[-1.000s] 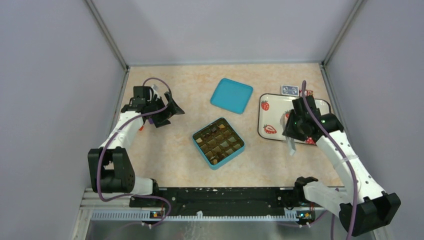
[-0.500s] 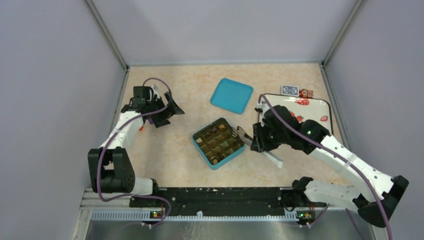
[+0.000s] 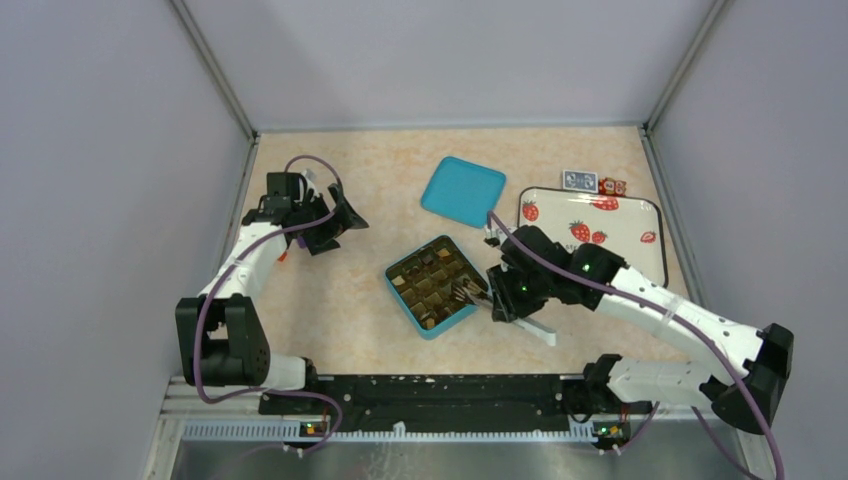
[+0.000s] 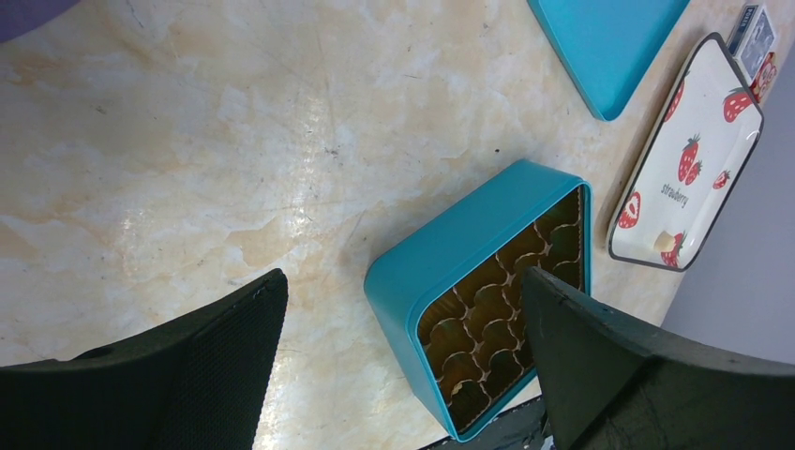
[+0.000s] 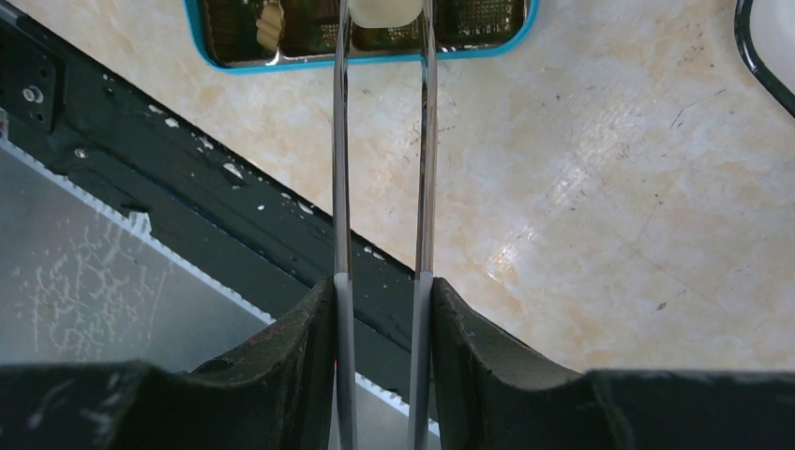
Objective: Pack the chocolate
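An open teal box (image 3: 437,286) with gold cells holds several dark and tan chocolates. My right gripper (image 3: 510,295) is shut on metal tongs (image 5: 427,141). The tong tips pinch a cream chocolate (image 5: 382,11) over the near right edge of the box (image 5: 375,58). Another tan piece (image 5: 270,23) lies in a cell beside it. My left gripper (image 3: 335,222) is open and empty, off to the left of the box. In the left wrist view a tan chocolate (image 4: 667,242) lies on the strawberry plate (image 4: 689,164).
The teal lid (image 3: 462,191) lies behind the box. The strawberry plate (image 3: 625,235) is at the right, with a blue card (image 3: 579,180) and red wrapped bits (image 3: 613,186) behind it. The black rail (image 3: 440,392) runs along the near edge.
My right arm swung left from the plate to the box, carrying the tongs with the cream piece. The left arm has not moved.
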Robot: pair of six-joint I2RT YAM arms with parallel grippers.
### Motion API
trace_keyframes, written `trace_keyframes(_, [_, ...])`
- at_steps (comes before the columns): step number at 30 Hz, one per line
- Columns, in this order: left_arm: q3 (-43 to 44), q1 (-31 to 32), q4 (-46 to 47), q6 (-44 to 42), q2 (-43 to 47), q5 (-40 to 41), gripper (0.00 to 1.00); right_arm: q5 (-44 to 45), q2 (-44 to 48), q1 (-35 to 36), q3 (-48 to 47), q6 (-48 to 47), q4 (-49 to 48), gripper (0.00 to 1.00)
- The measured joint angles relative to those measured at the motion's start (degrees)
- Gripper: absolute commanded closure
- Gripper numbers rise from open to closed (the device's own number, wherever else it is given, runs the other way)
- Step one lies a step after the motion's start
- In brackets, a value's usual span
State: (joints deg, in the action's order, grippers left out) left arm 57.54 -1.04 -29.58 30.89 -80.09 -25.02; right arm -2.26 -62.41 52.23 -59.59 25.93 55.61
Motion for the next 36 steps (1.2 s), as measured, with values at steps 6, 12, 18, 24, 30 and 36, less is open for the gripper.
trace_keyframes(6, [0.0,0.0,0.0,0.0,0.0,0.4,0.02,0.2,-0.7,0.8,0.8,-0.4,0.1,0.73])
trace_keyframes(12, [0.0,0.0,0.0,0.0,0.1,0.4,0.02,0.3,-0.8,0.9,0.8,-0.4,0.1,0.62])
trace_keyframes(18, [0.0,0.0,0.0,0.0,0.1,0.4,0.02,0.6,-0.8,0.9,0.8,-0.4,0.0,0.60])
trace_keyframes(24, [0.0,0.0,0.0,0.0,0.1,0.4,0.02,0.7,-0.8,0.9,0.8,-0.5,-0.1,0.60])
trace_keyframes(30, [0.0,0.0,0.0,0.0,0.1,0.4,0.02,1.5,-0.8,0.9,0.7,-0.5,-0.6,0.60])
trace_keyframes(36, [0.0,0.0,0.0,0.0,0.1,0.4,0.02,7.5,0.6,0.9,-0.6,0.7,-0.6,0.63])
